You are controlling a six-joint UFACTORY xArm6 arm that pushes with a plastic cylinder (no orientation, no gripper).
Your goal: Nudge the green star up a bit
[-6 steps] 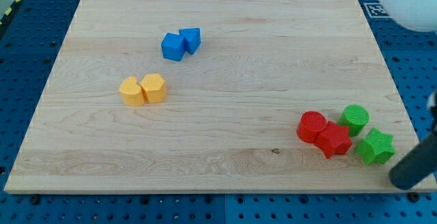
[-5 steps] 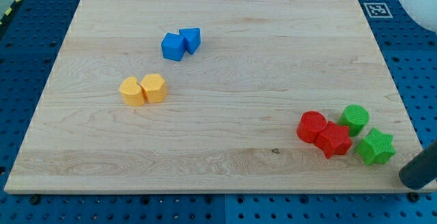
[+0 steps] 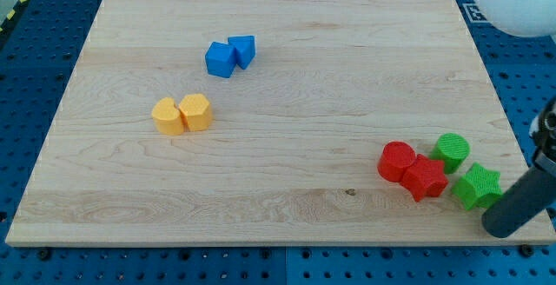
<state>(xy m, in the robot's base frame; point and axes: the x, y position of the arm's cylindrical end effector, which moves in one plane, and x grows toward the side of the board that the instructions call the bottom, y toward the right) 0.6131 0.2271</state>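
Observation:
The green star [image 3: 476, 187] lies near the board's bottom right corner. A green cylinder [image 3: 452, 151] sits just above it to the left. A red cylinder [image 3: 397, 161] and a red star [image 3: 425, 178] touch each other just left of the green star. My tip [image 3: 499, 227] is at the board's bottom right edge, just below and slightly right of the green star, very close to it.
Two blue blocks [image 3: 229, 55] sit together at the upper middle-left. Two yellow-orange blocks [image 3: 182, 114] sit together at the left. The wooden board [image 3: 278, 215] lies on a blue perforated base. A white arm part [image 3: 512, 3] shows at the top right.
My tip has moved left toward the green star's lower right. The blocks have not moved.

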